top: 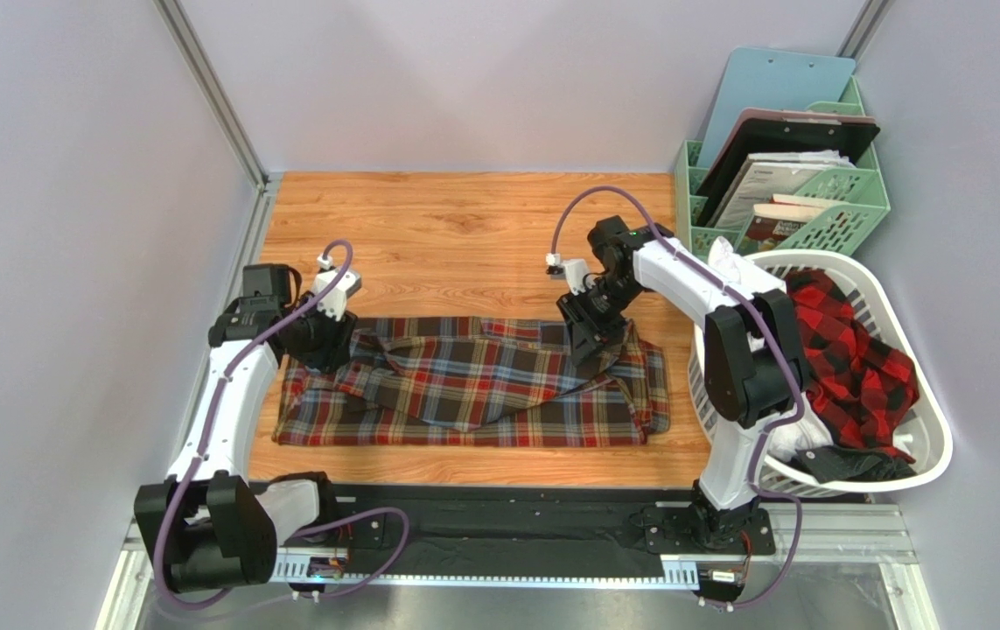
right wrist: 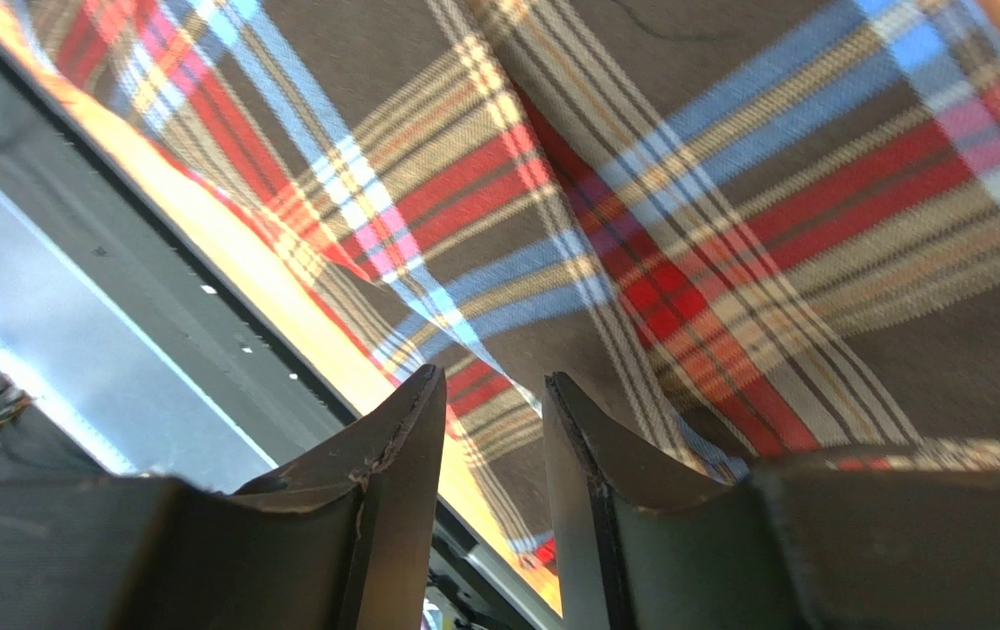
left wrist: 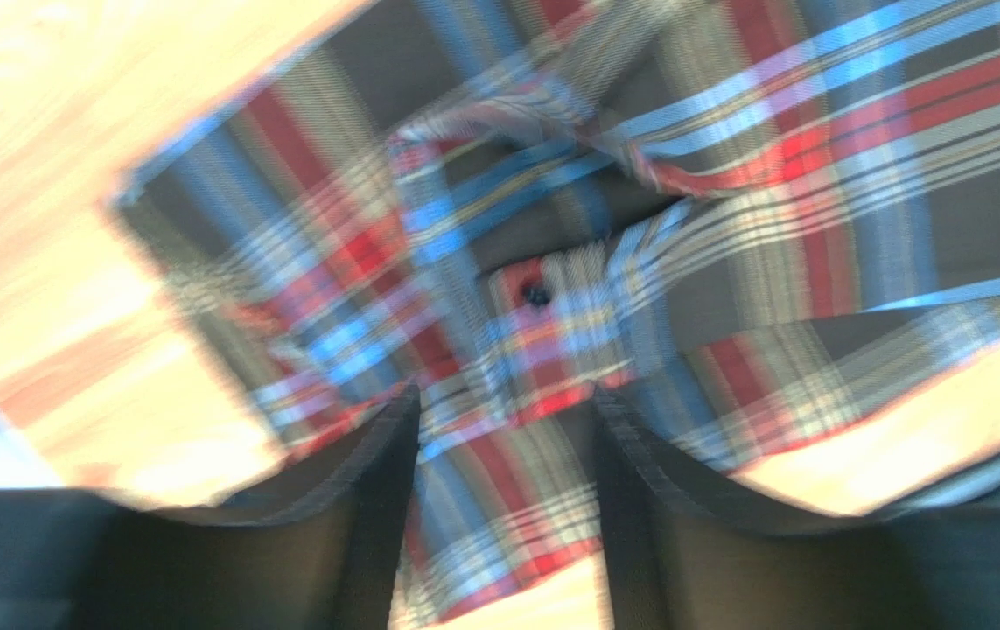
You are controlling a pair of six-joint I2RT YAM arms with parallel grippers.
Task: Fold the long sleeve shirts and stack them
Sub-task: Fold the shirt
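The dark brown-olive tartan shirt (top: 492,387) lies partly folded and spread across the wooden table (top: 439,236). My left gripper (top: 321,344) is above the shirt's upper left corner. In the blurred left wrist view its jaws (left wrist: 505,400) stand apart over the plaid cloth (left wrist: 728,197), near a button. My right gripper (top: 593,352) is down at the shirt's upper right part. Its jaws (right wrist: 494,381) stand a little apart, with the tartan (right wrist: 728,197) just beyond. The red-and-black check shirt (top: 853,355) lies in the white basket (top: 939,433).
The laundry basket stands at the table's right edge, beside the right arm. A green organiser (top: 847,210) with clipboards and papers stands at the back right. A black rail (top: 505,505) runs along the near edge. Grey walls close in the left and back.
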